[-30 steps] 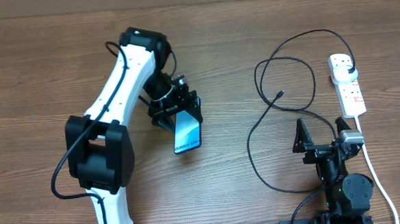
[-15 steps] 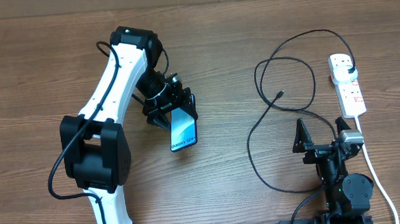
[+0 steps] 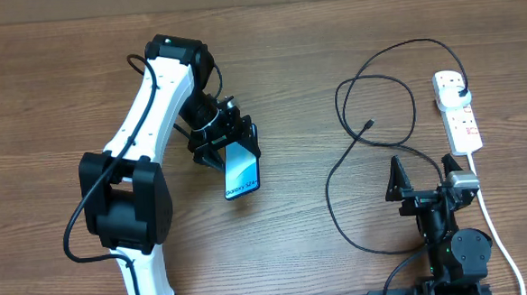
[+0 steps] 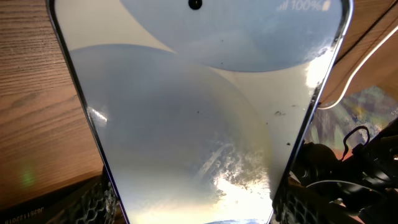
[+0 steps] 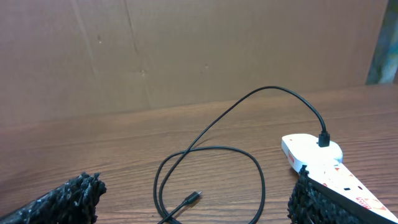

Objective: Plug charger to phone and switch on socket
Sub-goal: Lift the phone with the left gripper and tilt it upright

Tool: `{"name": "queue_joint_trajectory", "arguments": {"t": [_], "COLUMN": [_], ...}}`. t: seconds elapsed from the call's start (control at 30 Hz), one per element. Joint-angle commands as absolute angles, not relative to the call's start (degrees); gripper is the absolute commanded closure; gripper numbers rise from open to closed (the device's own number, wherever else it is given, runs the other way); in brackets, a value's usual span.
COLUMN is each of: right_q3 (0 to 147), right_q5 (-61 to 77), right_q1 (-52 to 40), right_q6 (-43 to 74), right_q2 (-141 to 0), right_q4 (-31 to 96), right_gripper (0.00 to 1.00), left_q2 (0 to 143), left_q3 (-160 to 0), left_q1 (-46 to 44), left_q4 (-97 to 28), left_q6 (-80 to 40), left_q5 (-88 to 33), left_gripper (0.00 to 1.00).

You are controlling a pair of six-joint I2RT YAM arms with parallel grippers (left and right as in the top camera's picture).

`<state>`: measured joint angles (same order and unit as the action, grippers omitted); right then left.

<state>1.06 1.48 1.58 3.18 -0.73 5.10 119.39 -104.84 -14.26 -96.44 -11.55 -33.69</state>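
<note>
L gripper (image 3: 232, 147) clamped on phone (image 3: 243, 171) by its long edges, screen up, far end sticking out past the fingers, prob. to present it for the connector. R gripper (image 3: 421, 171) wide open, empty. Charger (image 3: 338, 98) tip lies ahead-left of it on tabletop; plug sits in socket (image 3: 464, 123), ahead-right.

L arm (image 3: 157, 99): white, reached fwd, wrist bent back twd its base
L gripper (image 3: 234, 151): jaws clamped on side edges of phone (image 3: 243, 177)
R arm (image 3: 456, 246): folded low by base
R gripper (image 3: 421, 164): jaws spread wide, nothing btwn, aimed fwd
</note>
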Motion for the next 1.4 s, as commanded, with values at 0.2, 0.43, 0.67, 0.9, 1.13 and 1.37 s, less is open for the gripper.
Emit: {"name": "queue_joint_trajectory", "arguments": {"t": [0.2,0.43,0.67,0.9,1.13,1.37], "right_q3": [0.4,0.4,0.4,0.4,0.4,0.4], "right_q5": [1.3,1.3,1.3,1.3,1.3,1.3], "right_q1": [1.9,1.9,1.9,1.9,1.9,1.9], "right_q6": [3.1,3.1,3.1,3.1,3.1,3.1], "right_q2": [-0.3,-0.3,-0.3,-0.3,-0.3,-0.3], "right_q4": [4.7,4.7,4.7,4.7,4.7,4.7], "right_gripper": [0.00,0.00,0.00,0.00,0.00,0.00], "left_q2": [119.6,119.6,119.6,119.6,119.6,119.6], "left_q3": [-106.6,-106.6,-106.6,-106.6,-106.6,-106.6], "left_q1": [-14.3,-14.3,-14.3,-14.3,-14.3,-14.3], "left_q4": [-96.9,-96.9,-96.9,-96.9,-96.9,-96.9], "left_q6": [-10.9,-10.8,-10.7,-10.7,-10.8,-12.7], "left_q5": [-35.7,-35.6,-35.6,-35.6,-35.6,-36.8], "left_gripper": [0.43,0.43,0.43,0.43,0.43,0.43]}}
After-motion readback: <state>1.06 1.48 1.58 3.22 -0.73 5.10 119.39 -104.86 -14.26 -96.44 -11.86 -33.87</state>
